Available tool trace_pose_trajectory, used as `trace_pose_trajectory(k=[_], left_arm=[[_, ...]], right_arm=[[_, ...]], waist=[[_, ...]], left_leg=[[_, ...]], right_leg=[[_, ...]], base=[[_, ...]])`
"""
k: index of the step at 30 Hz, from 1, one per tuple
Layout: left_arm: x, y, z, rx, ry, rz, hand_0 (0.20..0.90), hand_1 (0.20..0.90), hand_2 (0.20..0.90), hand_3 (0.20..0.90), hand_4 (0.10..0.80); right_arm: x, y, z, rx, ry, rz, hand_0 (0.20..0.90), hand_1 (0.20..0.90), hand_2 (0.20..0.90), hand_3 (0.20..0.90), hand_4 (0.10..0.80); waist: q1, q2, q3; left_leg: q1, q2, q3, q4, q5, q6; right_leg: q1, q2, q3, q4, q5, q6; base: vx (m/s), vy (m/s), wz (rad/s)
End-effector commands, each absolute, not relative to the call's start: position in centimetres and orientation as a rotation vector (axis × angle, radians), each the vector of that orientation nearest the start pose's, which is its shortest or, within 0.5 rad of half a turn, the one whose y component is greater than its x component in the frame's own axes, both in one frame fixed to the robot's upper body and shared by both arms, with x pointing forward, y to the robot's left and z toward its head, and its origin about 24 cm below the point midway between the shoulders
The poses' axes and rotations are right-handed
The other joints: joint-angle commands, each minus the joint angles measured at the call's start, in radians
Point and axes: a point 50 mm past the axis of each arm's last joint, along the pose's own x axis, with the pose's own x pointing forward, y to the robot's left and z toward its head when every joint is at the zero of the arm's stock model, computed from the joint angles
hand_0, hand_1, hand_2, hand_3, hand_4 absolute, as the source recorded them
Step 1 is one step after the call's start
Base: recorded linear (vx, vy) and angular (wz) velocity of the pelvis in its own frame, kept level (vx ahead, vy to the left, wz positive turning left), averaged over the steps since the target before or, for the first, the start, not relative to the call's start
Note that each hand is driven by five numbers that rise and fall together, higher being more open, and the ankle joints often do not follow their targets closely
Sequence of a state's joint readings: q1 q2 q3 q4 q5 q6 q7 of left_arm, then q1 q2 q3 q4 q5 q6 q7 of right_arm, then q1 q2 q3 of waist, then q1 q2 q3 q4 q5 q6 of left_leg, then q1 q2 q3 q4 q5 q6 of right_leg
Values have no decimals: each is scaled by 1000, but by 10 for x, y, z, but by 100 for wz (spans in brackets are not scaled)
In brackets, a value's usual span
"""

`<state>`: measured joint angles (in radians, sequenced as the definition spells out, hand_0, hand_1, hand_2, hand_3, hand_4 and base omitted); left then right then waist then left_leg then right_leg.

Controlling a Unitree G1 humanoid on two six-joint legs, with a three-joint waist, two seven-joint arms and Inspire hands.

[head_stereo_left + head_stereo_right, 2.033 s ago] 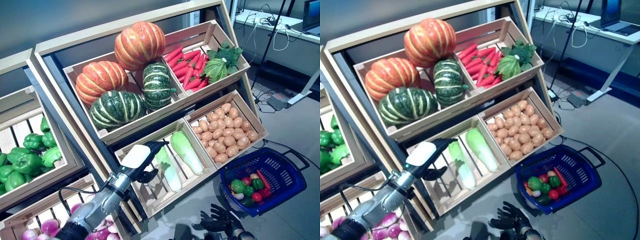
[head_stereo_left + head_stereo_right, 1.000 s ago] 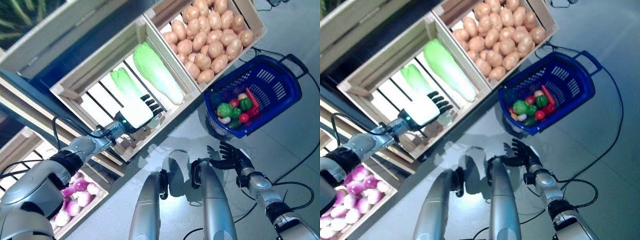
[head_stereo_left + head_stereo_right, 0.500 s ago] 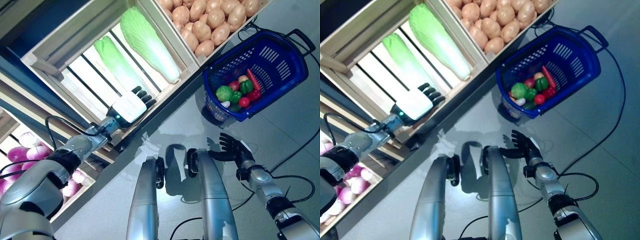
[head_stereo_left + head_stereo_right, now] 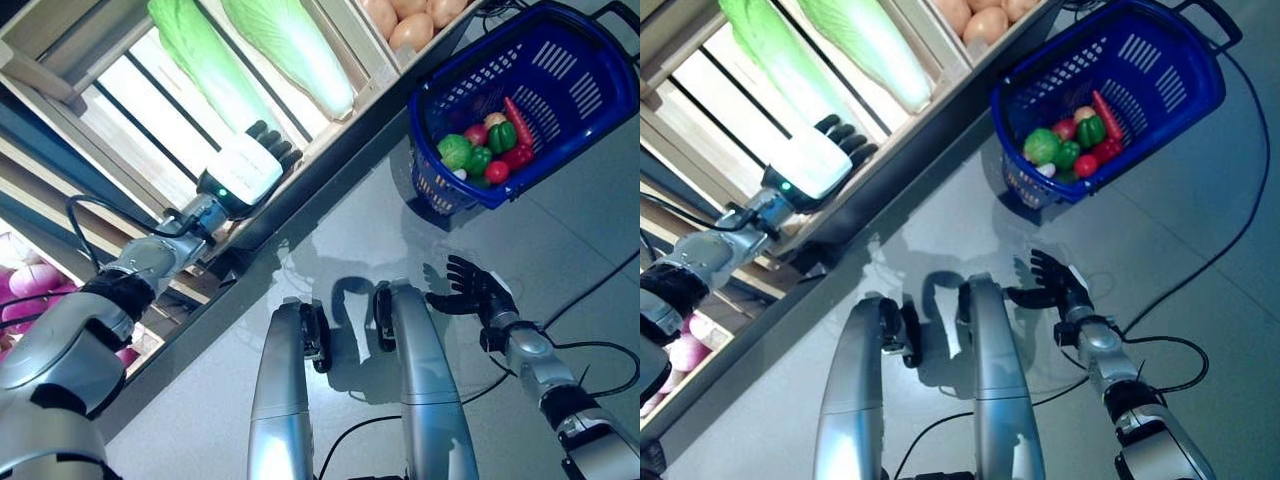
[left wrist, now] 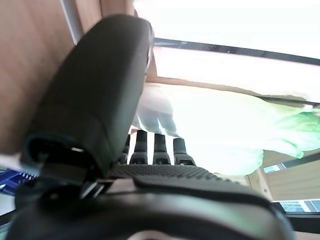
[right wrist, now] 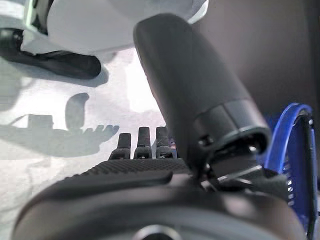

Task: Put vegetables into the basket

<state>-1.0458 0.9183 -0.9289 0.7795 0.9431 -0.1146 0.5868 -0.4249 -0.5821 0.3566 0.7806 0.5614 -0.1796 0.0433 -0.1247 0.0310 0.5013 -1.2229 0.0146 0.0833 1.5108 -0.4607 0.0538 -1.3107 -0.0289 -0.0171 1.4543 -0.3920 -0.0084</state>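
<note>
Two pale green cabbages, one point(image 4: 205, 65) and the other point(image 4: 290, 45), lie in a wooden crate point(image 4: 45, 75) on the rack. My left hand point(image 4: 243, 168) reaches over the crate's front edge beside the nearer cabbage point(image 5: 225, 130), its fingers point(image 5: 150, 147) straight and holding nothing. A blue basket point(image 4: 575, 75) stands on the floor at the right with peppers, tomatoes and other small vegetables point(image 4: 480, 145) inside. My right hand point(image 4: 472, 292) hangs low over the floor below the basket, fingers spread and empty. The basket's rim point(image 6: 295, 150) shows beside it in the right wrist view.
Potatoes point(image 4: 400, 15) fill the crate right of the cabbages. Purple onions point(image 4: 20, 290) lie in a lower crate at the far left. The rack's dark front edge point(image 4: 330, 165) runs diagonally between my left hand and the grey floor point(image 4: 340, 240).
The camera has tilted further down, so the pumpkins and carrots have left the view. My left hand has moved down to the cabbage crate's front. The right hand has moved down and to the side.
</note>
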Motion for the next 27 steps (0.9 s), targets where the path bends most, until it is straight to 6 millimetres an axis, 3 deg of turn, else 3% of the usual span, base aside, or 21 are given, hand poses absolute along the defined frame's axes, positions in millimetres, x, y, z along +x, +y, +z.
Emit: trace_pose_trajectory(k=[1,7,17,25,26,27], left_arm=[[381,277,231,2235,-480,282,900,900,900,900,800],[380,295,233,2255,-307,262,900,900,900,900,800],[378,303,262,2285,-302,330,900,900,900,900,800],[375,315,253,2204,-126,253,900,900,900,900,800],[374,316,249,2172,-98,232,300,300,300,300,400],[375,316,249,2167,-83,220,300,300,300,300,400]], right_arm=[[309,-280,44,-126,129,-66,900,900,900,900,800],[298,-294,38,-146,150,-85,900,900,900,900,800],[281,-307,27,-142,193,-93,900,900,900,900,800],[262,-311,7,-142,259,-98,900,900,900,900,800],[259,-312,6,-139,265,-107,900,900,900,900,800],[258,-313,5,-138,268,-114,900,900,900,900,800]], waist=[[-39,-13,-31],[-50,-21,-16],[-62,-26,5],[-63,-32,11],[-63,-34,11],[-63,-35,13]], left_leg=[[19,-19,102,-59,28,106],[15,-7,104,-32,26,106],[50,7,111,-35,35,103],[92,8,111,-26,55,109],[96,7,111,-25,60,110],[100,8,111,-22,60,112]], right_leg=[[94,20,-52,19,-9,-113],[92,17,-55,38,-5,-116],[127,17,-55,24,16,-105],[171,4,-63,30,39,-101],[176,1,-65,31,44,-99],[179,0,-64,33,46,-99]], base=[[55,24,-12],[78,19,6],[69,9,-8],[68,-2,-5],[42,-11,3],[40,-12,5]])
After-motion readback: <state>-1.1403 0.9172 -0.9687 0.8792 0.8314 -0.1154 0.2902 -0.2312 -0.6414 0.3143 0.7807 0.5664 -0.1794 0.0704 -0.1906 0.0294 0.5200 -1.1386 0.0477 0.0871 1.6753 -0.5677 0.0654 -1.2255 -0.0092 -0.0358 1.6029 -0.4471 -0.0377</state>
